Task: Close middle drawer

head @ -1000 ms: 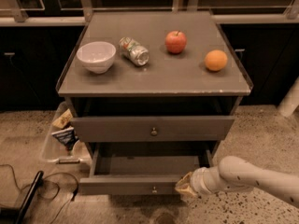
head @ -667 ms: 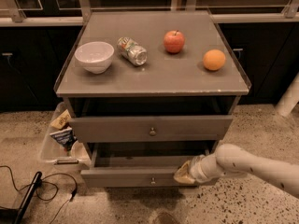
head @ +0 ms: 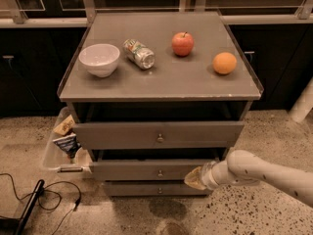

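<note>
Delta over the last second: middle drawer [head: 142,170] went from well pulled out to nearly home. Its front now sits low in the view at 6 o'clock, just above the lowest drawer [head: 146,189] and close to level with it. A dark slot shows above it, under the top drawer [head: 122,134].

The pincer [head: 194,178] travelled in with the drawer. It is now at about 5 o'clock in the view, pressed against the right end of the drawer front, at 3 o'clock from the round knob [head: 160,172]. Pincer apart or together: cannot tell. The white arm [head: 264,173] comes in from 4 o'clock.

Judgement: the push is working and the task is most of the way done. Whether the drawer is fully seated can't be confirmed from this angle (the front may still stand a touch proud). Probably a short final push straight in is left. The contact point is off-centre, so the drawer could rack in its runners if pushed hard.

Nothing on the desk [head: 161,82] has shifted:
- white bowl [head: 99,58] at 10 o'clock
- tipped can [head: 139,53] at 11 o'clock
- red apple [head: 182,43] at 12 o'clock
- orange [head: 224,62] at 2 o'clock

The plastic bin [head: 49,155] of snack packets at 8 o'clock, beside the cabinet, is untouched too.
</note>
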`<action>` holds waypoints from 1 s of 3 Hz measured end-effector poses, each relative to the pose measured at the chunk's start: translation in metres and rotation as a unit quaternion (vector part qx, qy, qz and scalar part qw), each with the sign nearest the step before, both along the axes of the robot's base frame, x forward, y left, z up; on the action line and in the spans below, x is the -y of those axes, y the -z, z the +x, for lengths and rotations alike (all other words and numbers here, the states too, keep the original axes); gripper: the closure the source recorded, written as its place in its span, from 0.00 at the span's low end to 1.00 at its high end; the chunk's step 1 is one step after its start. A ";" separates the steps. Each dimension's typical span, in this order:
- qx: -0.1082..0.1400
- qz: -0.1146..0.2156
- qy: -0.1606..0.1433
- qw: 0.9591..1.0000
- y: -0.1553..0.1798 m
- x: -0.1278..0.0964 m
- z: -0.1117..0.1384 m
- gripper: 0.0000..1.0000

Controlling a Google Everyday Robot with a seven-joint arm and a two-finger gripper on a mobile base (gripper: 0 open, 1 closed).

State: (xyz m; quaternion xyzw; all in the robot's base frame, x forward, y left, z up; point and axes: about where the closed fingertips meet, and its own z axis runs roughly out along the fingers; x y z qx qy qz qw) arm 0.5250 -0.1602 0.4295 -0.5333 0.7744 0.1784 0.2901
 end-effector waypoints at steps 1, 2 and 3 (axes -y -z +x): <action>0.000 0.000 0.000 1.000 0.000 0.000 0.000 0.58; 0.000 0.000 0.000 1.000 0.000 0.000 0.000 0.35; 0.000 0.000 0.000 1.000 0.000 0.000 0.000 0.12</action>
